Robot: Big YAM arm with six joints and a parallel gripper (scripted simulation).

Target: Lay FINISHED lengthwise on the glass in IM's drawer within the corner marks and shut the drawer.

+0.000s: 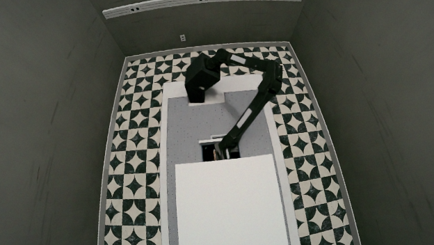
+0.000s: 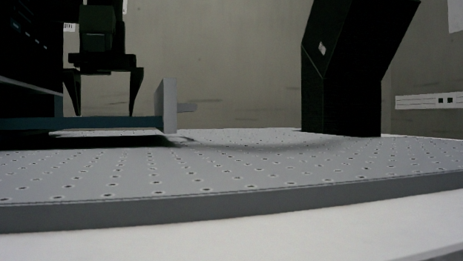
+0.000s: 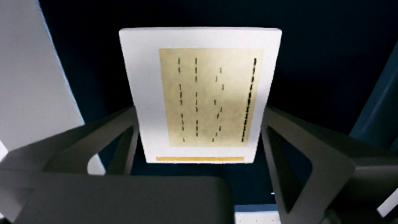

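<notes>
FINISHED [image 3: 145, 90] is a white cassette with a tan, dark-dashed window and a yellow bar. In the wrist view it lies between the fingers, its two side edges against them. My gripper [image 2: 104, 111] [image 3: 200, 112] is shut on it. The drawer of IM [image 1: 229, 202] [image 2: 30, 48] stands pulled out, with a blue side wall [image 2: 119, 122] and a pale front panel [image 2: 170, 107] [image 3: 45, 75]. The fingertips are down at the wall's top edge, which hides FINISHED in the exterior view. Its height above the dark glass cannot be told. One small white mark [image 3: 272, 193] shows beside the right finger; other corner marks are not visible.
The drawer handle [image 2: 187, 107] sticks out from the front panel. A tall black angular column [image 1: 202, 76] [image 2: 345, 74] stands on the far side of the perforated grey board [image 1: 188, 122] [image 2: 230, 182]. IM's body rises close beside the gripper.
</notes>
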